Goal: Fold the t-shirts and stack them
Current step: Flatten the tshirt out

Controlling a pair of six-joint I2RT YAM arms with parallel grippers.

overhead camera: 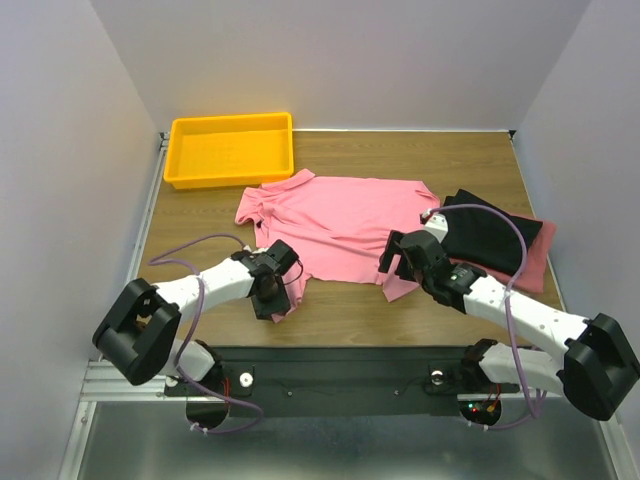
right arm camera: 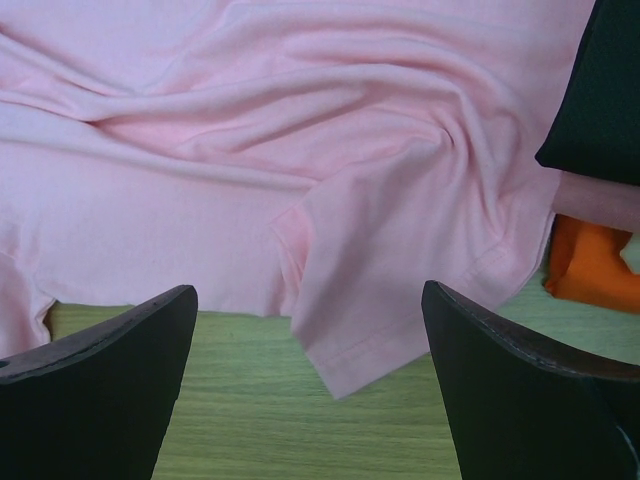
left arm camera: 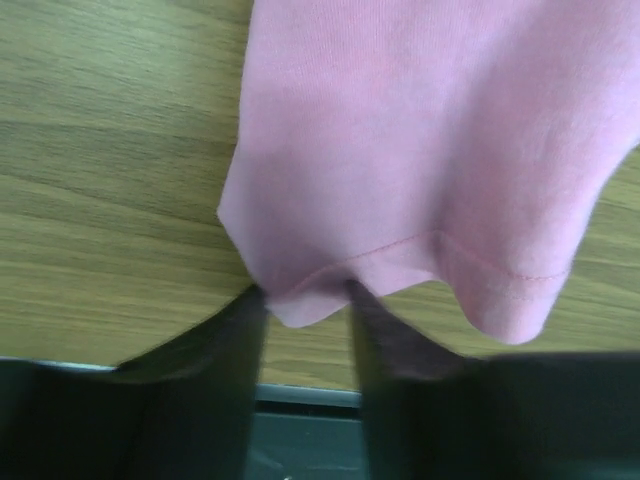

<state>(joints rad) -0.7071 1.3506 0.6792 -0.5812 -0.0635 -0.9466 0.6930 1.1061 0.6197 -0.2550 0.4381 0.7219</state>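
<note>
A robotics lab cell: plain white panels (overhead camera: 340,60) box in a wooden desk (overhead camera: 400,155), and a cabled left arm (overhead camera: 215,283) and right arm (overhead camera: 520,310) are bolted to a black base plate (overhead camera: 350,378) at bottom centre.

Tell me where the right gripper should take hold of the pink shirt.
Probably the hemmed flap of the pink shirt nearest the open right gripper. Come in low from the near side: its edge lies on bare table, pointing between the jaws.

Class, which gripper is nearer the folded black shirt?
Right. The right gripper sits just beside the folded black shirt; the left gripper is at the pink shirt's near-left sleeve end.
</note>
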